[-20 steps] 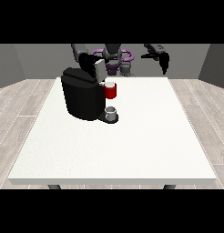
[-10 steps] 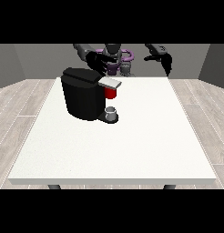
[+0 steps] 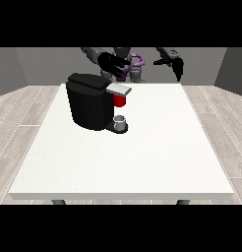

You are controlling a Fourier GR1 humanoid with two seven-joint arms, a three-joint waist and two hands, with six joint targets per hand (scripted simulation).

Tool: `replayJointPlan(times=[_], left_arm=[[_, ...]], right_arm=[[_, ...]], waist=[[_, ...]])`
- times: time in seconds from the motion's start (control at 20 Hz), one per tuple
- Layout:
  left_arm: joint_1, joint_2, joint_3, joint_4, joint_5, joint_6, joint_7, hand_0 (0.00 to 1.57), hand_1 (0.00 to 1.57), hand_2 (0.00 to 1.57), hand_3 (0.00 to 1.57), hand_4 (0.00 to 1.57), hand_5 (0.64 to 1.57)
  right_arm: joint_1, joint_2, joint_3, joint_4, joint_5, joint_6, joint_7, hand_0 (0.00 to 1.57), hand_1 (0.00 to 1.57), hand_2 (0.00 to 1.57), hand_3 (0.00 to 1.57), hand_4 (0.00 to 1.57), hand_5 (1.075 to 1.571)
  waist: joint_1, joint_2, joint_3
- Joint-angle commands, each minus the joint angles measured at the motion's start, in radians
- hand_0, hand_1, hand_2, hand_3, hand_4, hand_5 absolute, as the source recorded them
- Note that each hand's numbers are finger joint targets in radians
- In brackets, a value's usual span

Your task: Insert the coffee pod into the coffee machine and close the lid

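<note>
Tabletop (image 3: 142,162), white and wide, carries a black coffee machine (image 3: 88,106) on the view's left half, toward the robot's side; the machine's grey lid (image 3: 118,89) lies flat across its head, jutting toward the view's right; a red thing at the machine (image 3: 119,100) sits just beneath that lid; below it, on the machine's base, stands a small grey cup-like thing (image 3: 121,121), and whether it is the coffee pod I cannot tell; the pod shows plainly nowhere else. The hand at the view's left (image 3: 113,63) hangs above and just behind the machine's top, near the lid's rear, its dark fingers bunched and pointing toward the view's right; whether they are clenched, released or grasping anything I cannot tell. The hand at the view's right (image 3: 172,63) is raised over the tabletop's far edge, well apart from the machine, its fingers drooping downward and relaxed, grasping nothing. The robot's torso (image 3: 135,64) shows between the two hands.
</note>
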Motion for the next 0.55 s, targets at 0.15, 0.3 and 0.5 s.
replayJointPlan(times=[0.15,0.3,0.5], left_arm=[[0.046,-0.039,-0.018,0.016,-0.021,0.045,-0.03,0.0,0.0,0.0,0.0,0.17,1.571],[0.017,-0.037,-0.005,0.067,-0.008,0.037,-0.046,0.0,0.0,0.0,0.0,0.25,1.571],[0.115,-0.025,0.02,0.057,0.011,0.033,-0.026,0.0,0.0,0.0,0.0,0.19,1.571]], right_arm=[[0.087,0.076,0.068,-0.07,-0.044,0.058,-0.048,0.0,0.0,0.0,0.0,0.26,1.571],[0.225,0.077,0.189,-0.143,-0.185,-0.005,-0.079,0.0,0.0,0.0,0.0,0.27,1.571],[0.462,0.077,0.201,-0.179,-0.232,0.006,-0.129,0.0,0.0,0.0,0.0,0.16,1.571]], waist=[[-0.054,-0.083,0.0001],[-0.08,-0.127,0.0001],[-0.154,-0.227,0.0007]])
